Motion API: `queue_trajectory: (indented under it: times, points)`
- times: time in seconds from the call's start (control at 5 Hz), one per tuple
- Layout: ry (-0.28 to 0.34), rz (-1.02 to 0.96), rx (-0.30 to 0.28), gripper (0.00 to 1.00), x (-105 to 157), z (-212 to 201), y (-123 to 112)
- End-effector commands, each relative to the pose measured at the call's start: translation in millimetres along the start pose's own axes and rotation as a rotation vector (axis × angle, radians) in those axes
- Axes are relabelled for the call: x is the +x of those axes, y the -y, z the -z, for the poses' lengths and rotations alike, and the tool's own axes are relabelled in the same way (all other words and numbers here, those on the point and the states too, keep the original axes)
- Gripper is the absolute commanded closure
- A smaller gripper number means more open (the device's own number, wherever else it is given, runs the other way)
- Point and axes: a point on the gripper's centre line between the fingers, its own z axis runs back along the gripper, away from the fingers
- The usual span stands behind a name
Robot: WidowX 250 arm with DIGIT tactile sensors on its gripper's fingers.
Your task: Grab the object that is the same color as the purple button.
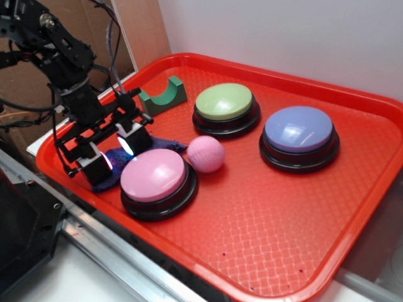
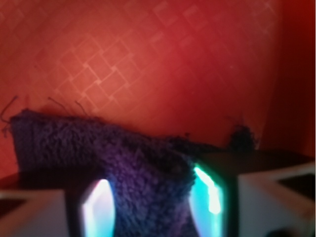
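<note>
The gripper (image 1: 114, 153) straddles the dark purple rag (image 1: 153, 145) on the red tray (image 1: 264, 233), just beside the pink button (image 1: 154, 176); the purple button (image 1: 298, 130) sits well apart.

On the tray (image 1: 352, 207), the rag (image 1: 154, 146) lies behind one button (image 1: 157, 179), between the gripper's (image 1: 114, 153) fingers (image 2: 96, 207). The ball (image 1: 206, 153) sits just right of the rag. The arch block (image 1: 162, 95) and two more buttons (image 1: 225, 108) (image 1: 299, 135) stand farther back.

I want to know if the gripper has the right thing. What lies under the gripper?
Under the gripper lies the purple rag, bunched between its fingers on the red tray. The pink button and the fingers cover part of the rag.
</note>
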Motion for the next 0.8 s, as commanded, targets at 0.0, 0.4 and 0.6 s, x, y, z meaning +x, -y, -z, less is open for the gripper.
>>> queue_trajectory:
  times: [0.0,0.4,0.6]
  points:
    - [0.023,0.021,-0.026,1.0,0.2,-7.9,1.0]
    - [0.055,0.256,0.024,1.0,7.8,-40.3,11.1]
    - [0.081,0.439,0.066,1.0,9.6,-67.9,22.3]
